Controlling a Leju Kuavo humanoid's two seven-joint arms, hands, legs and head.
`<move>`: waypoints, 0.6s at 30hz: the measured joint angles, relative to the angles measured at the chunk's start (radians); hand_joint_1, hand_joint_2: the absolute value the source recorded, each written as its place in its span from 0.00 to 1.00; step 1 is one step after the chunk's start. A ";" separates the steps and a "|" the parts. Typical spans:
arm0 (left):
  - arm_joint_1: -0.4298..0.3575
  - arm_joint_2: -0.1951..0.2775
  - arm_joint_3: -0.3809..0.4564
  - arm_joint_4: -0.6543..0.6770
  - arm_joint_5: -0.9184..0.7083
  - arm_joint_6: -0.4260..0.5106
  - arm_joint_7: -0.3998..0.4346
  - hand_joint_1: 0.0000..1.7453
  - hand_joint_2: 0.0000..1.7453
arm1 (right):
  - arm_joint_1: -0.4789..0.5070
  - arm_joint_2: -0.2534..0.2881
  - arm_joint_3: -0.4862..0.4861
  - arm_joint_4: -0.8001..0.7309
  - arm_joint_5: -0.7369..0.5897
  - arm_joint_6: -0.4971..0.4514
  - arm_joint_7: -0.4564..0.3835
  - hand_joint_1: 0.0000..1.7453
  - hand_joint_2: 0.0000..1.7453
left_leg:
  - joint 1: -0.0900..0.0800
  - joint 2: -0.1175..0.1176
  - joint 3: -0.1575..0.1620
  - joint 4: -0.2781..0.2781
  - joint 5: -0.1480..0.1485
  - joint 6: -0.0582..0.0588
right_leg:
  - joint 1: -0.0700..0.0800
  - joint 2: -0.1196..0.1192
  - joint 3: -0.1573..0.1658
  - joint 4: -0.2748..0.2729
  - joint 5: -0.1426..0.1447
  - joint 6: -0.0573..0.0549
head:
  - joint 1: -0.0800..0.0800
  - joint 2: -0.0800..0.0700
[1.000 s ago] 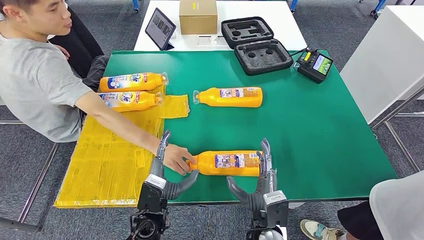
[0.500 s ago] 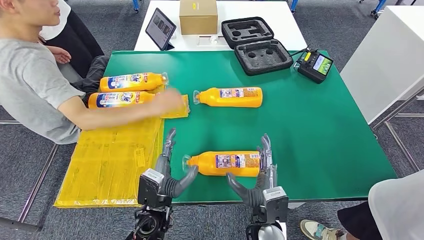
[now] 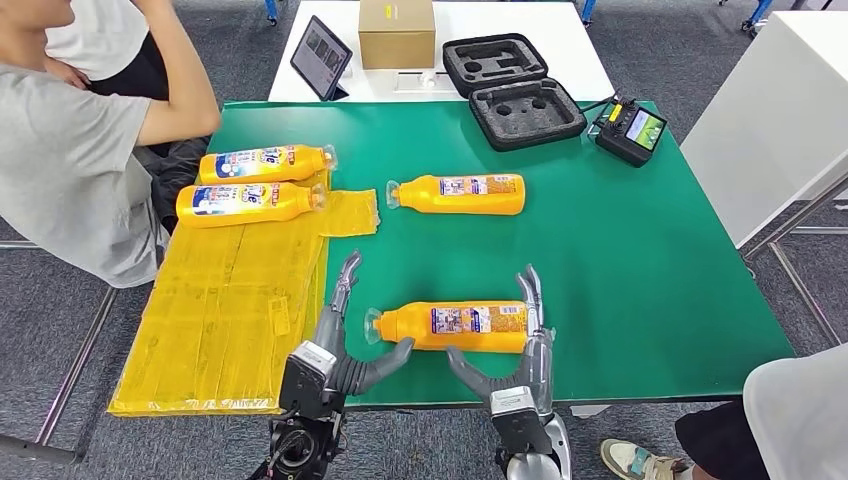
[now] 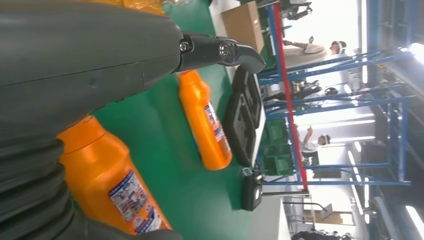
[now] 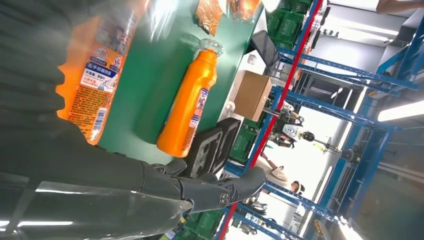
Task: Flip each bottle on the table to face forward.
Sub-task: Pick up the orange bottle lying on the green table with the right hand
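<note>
At the near edge of the green table (image 3: pixel 640 280), an orange bottle (image 3: pixel 455 326) lies on its side with its clear cap toward the robot's left and its small printed label facing up. The left hand (image 3: pixel 350 335) sits at the cap end, fingers spread wide, the long fingers stretched up past the neck and the thumb lying just under the shoulder of the bottle; whether it touches cannot be told from the head view. The right hand (image 3: pixel 510 350) flanks the base end, also spread wide, its fingers rising along the bottle's bottom and its thumb reaching in beneath the body. Neither hand closes around it. From the left wrist camera the same bottle (image 4: pixel 112 187) lies close against the hand's grey cover.

Farther back, near the table's middle, a second orange bottle (image 3: pixel 458 194) lies on its side, cap to the left. Over on the left, two more bottles with blue-and-white labels (image 3: pixel 255 183) lie side by side on a sheet of yellow plastic (image 3: pixel 225 310) that hangs over the table's edge. A seated person in a grey shirt (image 3: pixel 60 170) is beside them, arm raised.

At the far edge sit a black foam-lined case (image 3: pixel 512 88) and a handheld controller (image 3: pixel 630 130); beyond, on a white table, stand a tablet (image 3: pixel 320 55) and a cardboard box (image 3: pixel 396 32).
</note>
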 joint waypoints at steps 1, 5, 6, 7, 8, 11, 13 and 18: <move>0.001 0.000 0.000 -0.006 -0.003 -0.001 0.000 0.00 1.00 | 0.000 0.000 0.000 0.002 0.001 0.000 0.000 0.00 1.00 | 0.000 0.000 0.000 0.000 0.000 0.000 | 0.000 0.000 0.000 0.000 0.000 0.000 | 0.000 0.000; 0.004 0.002 0.000 -0.018 -0.017 -0.003 0.000 0.00 1.00 | 0.000 0.000 -0.001 0.008 0.033 0.000 0.000 0.00 1.00 | 0.000 0.000 0.000 0.000 0.000 0.000 | 0.000 0.000 0.000 0.000 0.000 0.000 | 0.000 0.000; 0.004 0.002 0.000 -0.019 -0.021 -0.003 0.000 0.00 1.00 | 0.001 0.000 -0.001 0.010 0.047 0.000 0.000 0.00 1.00 | 0.000 0.000 0.000 0.000 0.000 0.000 | 0.000 0.000 0.000 0.000 0.000 0.000 | 0.000 0.000; 0.005 0.003 -0.001 -0.019 -0.023 -0.003 0.000 0.00 1.00 | 0.001 0.000 -0.002 0.012 0.060 0.000 0.000 0.00 1.00 | 0.000 0.000 0.000 0.000 0.000 0.000 | 0.000 0.000 0.000 0.000 0.000 0.000 | 0.000 0.000; 0.005 0.003 -0.001 -0.020 -0.024 -0.003 0.000 0.00 1.00 | 0.001 0.000 -0.002 0.014 0.067 0.000 0.000 0.00 1.00 | 0.000 0.000 0.000 0.000 0.000 0.000 | 0.000 0.000 0.000 0.000 0.000 0.000 | 0.000 0.000; 0.006 0.003 -0.001 -0.024 -0.024 -0.003 0.000 0.00 1.00 | 0.001 0.000 -0.002 0.019 0.076 0.000 0.000 0.00 1.00 | 0.000 0.000 0.000 0.000 0.000 0.000 | 0.000 0.000 0.000 0.000 0.000 0.000 | 0.000 0.000; 0.007 0.003 -0.002 -0.026 -0.026 -0.001 0.000 0.00 1.00 | 0.002 0.001 -0.005 0.021 0.105 0.000 0.000 0.00 1.00 | 0.000 0.000 0.000 0.000 0.000 0.000 | 0.000 0.000 0.000 0.000 0.000 0.000 | 0.000 0.000; 0.010 0.005 -0.005 -0.032 -0.034 0.011 0.000 0.00 1.00 | 0.007 0.025 -0.053 0.038 0.360 -0.001 0.006 0.00 1.00 | 0.000 0.000 0.000 0.000 0.000 0.000 | 0.000 0.000 0.000 0.000 0.000 0.000 | 0.000 0.000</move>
